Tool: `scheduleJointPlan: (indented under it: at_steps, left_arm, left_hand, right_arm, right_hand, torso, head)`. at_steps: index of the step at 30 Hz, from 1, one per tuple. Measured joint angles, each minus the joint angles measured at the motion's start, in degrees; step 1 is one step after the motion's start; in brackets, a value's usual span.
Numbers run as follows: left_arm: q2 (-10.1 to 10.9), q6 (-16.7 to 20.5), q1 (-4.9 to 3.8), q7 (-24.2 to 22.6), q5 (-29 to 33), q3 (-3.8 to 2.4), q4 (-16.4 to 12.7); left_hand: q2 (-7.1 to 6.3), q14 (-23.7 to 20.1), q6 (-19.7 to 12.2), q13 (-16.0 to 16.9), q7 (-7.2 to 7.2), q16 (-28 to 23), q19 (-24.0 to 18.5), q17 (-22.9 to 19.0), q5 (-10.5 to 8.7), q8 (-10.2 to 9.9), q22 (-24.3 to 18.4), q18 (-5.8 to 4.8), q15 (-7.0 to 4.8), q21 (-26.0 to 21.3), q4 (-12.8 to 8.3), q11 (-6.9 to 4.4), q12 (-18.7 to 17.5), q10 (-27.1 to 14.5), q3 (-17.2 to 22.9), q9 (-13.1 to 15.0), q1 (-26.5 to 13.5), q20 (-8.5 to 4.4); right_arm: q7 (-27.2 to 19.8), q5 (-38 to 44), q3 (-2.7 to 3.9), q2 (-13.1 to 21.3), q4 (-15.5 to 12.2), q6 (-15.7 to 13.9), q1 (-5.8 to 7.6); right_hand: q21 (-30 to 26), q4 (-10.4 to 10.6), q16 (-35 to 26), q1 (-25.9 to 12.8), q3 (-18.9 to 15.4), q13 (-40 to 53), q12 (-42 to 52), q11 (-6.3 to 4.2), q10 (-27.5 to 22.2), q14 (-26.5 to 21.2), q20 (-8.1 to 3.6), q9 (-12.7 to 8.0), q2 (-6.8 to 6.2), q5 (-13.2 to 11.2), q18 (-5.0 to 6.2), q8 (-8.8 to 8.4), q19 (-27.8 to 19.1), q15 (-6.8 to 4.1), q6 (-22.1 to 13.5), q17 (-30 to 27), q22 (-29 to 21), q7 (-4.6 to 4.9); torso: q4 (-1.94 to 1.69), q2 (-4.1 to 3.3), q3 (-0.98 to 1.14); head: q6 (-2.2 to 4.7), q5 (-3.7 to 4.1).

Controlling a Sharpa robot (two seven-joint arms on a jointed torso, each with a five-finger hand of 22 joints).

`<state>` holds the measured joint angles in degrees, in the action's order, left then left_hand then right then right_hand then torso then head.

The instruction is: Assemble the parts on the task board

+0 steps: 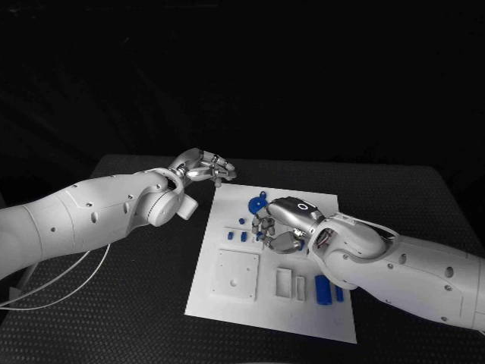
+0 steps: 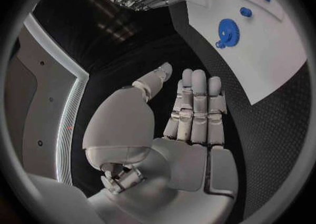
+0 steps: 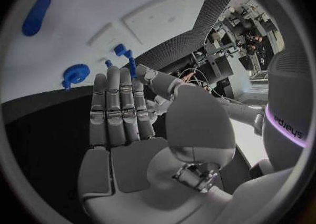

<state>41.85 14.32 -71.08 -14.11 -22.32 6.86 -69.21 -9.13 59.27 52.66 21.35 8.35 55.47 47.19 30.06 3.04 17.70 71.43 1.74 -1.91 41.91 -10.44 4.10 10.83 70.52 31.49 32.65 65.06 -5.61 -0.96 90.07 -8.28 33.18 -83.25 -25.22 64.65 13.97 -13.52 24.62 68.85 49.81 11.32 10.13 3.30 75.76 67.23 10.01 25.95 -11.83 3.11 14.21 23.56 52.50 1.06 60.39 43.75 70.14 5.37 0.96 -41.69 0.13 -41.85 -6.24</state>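
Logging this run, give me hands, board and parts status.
Left hand open, off the task board. Right hand pinching a small blue part above it. Blue gear lying loose.

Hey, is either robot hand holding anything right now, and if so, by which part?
The right robot hand holds a small blue part between thumb and fingertip. The left robot hand has straight, empty fingers.

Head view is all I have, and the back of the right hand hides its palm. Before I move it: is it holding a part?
Observer: Yes, a small blue part at its fingertips. The right wrist view shows the right hand with straight fingers and an empty palm.
Operator: And the left hand?
Observer: The left wrist view shows the left hand flat and empty, over the black table beside the task board.
Operator: Anything near the right fingertips?
Observer: The blue gear lies on the board close by them; I cannot tell whether they touch it.
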Motion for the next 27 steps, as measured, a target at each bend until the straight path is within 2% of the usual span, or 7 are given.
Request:
scheduleJointPlan:
  at_steps: [5,11,21,27]
  left_arm:
    - [-0.5,0.0,-0.1,0.0,0.1,0.0,0.4]
    - [-0.8,0.0,-0.15,-0.1,0.2,-0.01,0.5]
    - [-0.8,0.0,-0.16,-0.1,0.3,-0.01,0.6]
    - [-0.9,0.0,-0.16,-0.1,0.3,-0.01,0.6]
  left_hand:
    - [0.0,0.0,0.0,0.0,0.0,0.0,0.0,0.0,0.0,0.0,0.0,0.0,0.0,-0.2,0.0,0.0,0.0,0.0,0.0,0.0,0.0,0.0]
    - [0.0,0.0,0.0,0.0,0.0,0.0,0.0,0.0,0.0,0.0,0.0,0.0,0.0,-0.2,0.0,-0.01,0.0,0.0,0.0,0.0,0.0,0.0]
    - [0.0,0.0,0.0,0.0,-0.01,0.0,0.0,0.0,0.0,0.0,0.0,-0.01,0.0,-0.2,0.0,-0.01,0.0,0.0,0.0,0.0,0.0,0.0]
    - [0.0,0.0,-0.1,0.0,-0.06,0.0,0.0,0.1,0.0,0.0,0.0,-0.01,0.0,-0.2,0.0,-0.01,0.2,0.0,0.0,0.0,0.0,0.0]
  right_arm:
    - [-0.3,0.3,-0.33,-1.6,0.3,0.0,-1.08]
    - [-0.6,1.0,-0.59,-2.8,1.1,0.0,-2.39]
    - [-0.7,2.0,-1.36,-3.9,2.0,0.0,-3.55]
    - [-0.7,2.5,-1.54,-3.9,2.3,0.0,-3.8]
  right_hand:
    - [0.0,0.0,0.0,0.0,0.0,0.1,0.0,0.0,0.0,0.0,0.0,0.0,0.0,0.0,0.0,0.0,0.0,0.0,0.0,0.1,0.1,0.0]
    - [0.0,0.0,0.0,0.0,0.0,0.1,0.0,0.0,0.0,0.0,0.0,0.0,0.0,0.0,0.0,0.0,0.0,0.0,0.0,0.1,0.1,0.0]
    - [0.0,0.0,0.0,-0.2,0.0,0.3,0.0,0.0,0.0,0.0,0.0,0.1,0.18,0.0,0.0,-0.06,0.0,0.0,0.0,0.2,0.1,0.01]
    - [0.0,-0.2,0.0,-0.2,0.2,0.3,0.0,0.0,0.0,0.0,0.0,0.1,0.23,0.0,0.0,-0.07,0.0,0.0,0.0,0.2,0.0,0.01]
  torso:
    - [0.05,-0.04,0.04]
    - [0.11,-0.04,0.08]
    - [0.09,-0.03,0.1]
    - [0.06,-0.04,0.05]
  head:
    - [-0.49,-1.28]
    - [-0.95,-2.41]
    - [-1.33,-2.97]
    - [-1.6,-3.05]
